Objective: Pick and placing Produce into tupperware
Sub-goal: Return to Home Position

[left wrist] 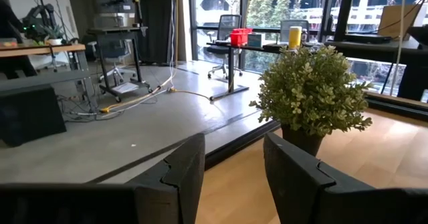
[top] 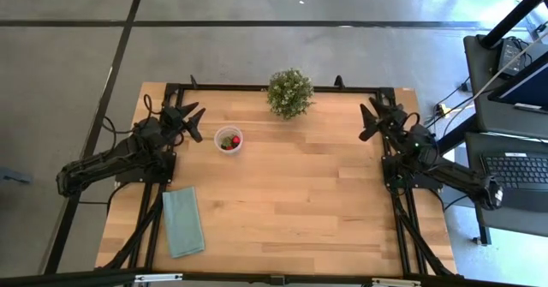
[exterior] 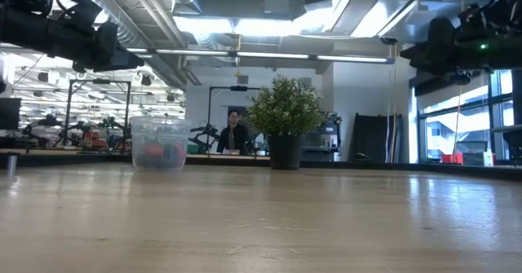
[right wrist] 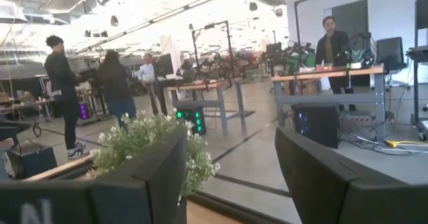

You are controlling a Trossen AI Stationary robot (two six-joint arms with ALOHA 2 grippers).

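Note:
The clear round tupperware cup (top: 229, 139) stands upright on the wooden table toward its far left. It holds red and dark produce pieces (top: 228, 141). It also shows in the low view (exterior: 159, 145). My left gripper (top: 193, 121) is open and empty, raised above the table just left of the cup. In the left wrist view its fingers (left wrist: 231, 167) stand apart with nothing between them. My right gripper (top: 373, 118) is open and empty, raised near the table's far right. Its fingers show apart in the right wrist view (right wrist: 231, 177).
A bushy green potted plant (top: 289, 92) stands at the table's far edge, middle. A flat teal cloth (top: 183, 222) lies near the front left. People stand in the room beyond the table. The middle of the table is bare wood.

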